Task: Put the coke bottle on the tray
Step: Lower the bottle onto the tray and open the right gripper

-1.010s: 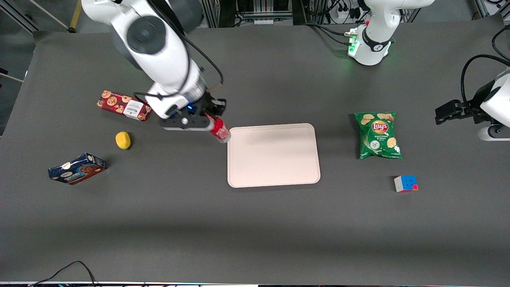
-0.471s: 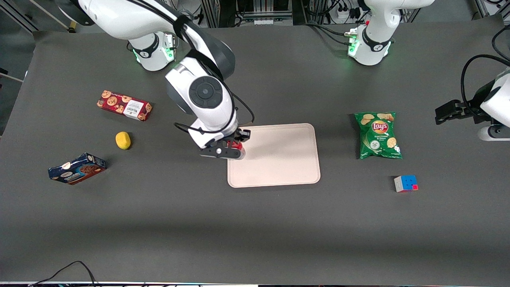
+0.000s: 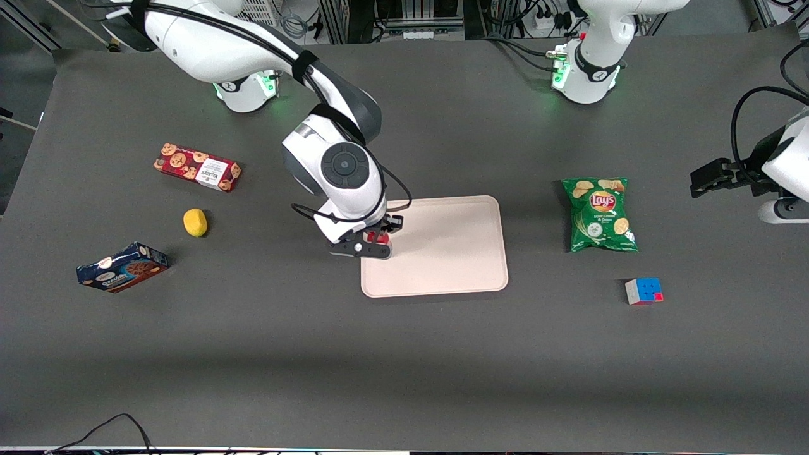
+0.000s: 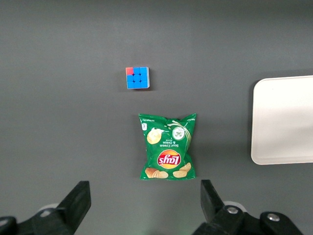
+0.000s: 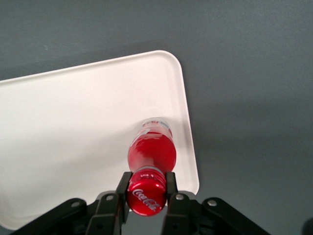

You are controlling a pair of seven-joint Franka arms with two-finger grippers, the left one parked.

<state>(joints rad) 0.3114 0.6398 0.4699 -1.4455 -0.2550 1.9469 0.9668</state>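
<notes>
— What is your hand (image 5: 146, 188) holding?
— My fingers (image 5: 170, 183) pinch the coke bottle (image 5: 151, 152) at its cap.
— And where is it?
— Upright under my hand, its base over the tray (image 3: 442, 253), near the rim.

The dark grey table (image 3: 442, 354) carries tray (image 3: 442, 253), two cookie boxes (image 3: 196, 167) (image 3: 122, 267), lemon (image 3: 195, 222), chips (image 3: 599, 214), cube (image 3: 644, 291).

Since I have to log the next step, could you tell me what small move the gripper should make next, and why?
Probably lower a touch, then open. The gripper is shut on the coke bottle at its cap, upright over the tray near the rim at the working arm's end. Whether the clear base already touches the tray cannot be told.
</notes>
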